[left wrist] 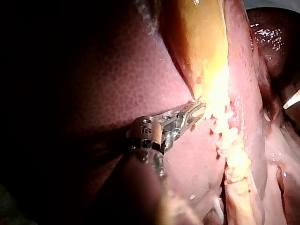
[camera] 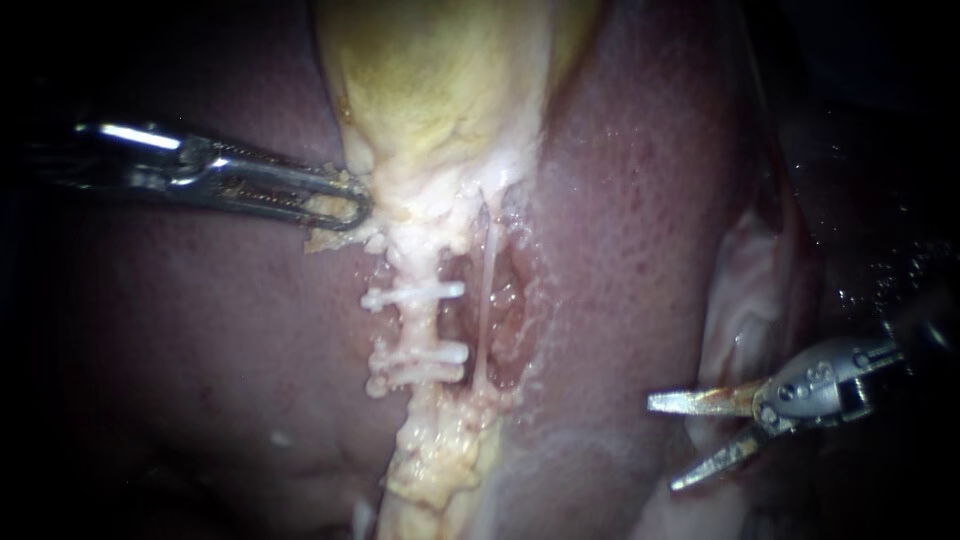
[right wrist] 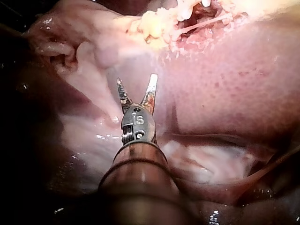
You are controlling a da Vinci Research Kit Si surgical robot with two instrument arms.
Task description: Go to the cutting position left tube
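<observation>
The yellow gallbladder (camera: pixel 440 90) hangs down the middle of the liver (camera: pixel 200 330). Below its neck runs the whitish left tube (camera: pixel 418 325), crossed by three white clips (camera: pixel 415 295). A thin pale right tube (camera: pixel 487 290) lies beside it over a raw hollow. My left instrument (camera: pixel 345 205) is shut on tissue at the gallbladder's neck, as the left wrist view confirms (left wrist: pixel 197 111). My right instrument (camera: pixel 663 445) has two blades standing open, well to the right of both tubes and touching nothing. In the right wrist view its open blades (right wrist: pixel 136 78) point toward the thin tube (right wrist: pixel 201 23) far ahead.
A pale fold of tissue (camera: pixel 745 290) rises just behind the right instrument's blades. Yellow fatty tissue (camera: pixel 440 450) continues below the clips. Smooth liver surface (camera: pixel 620 200) lies between the blades and the tubes.
</observation>
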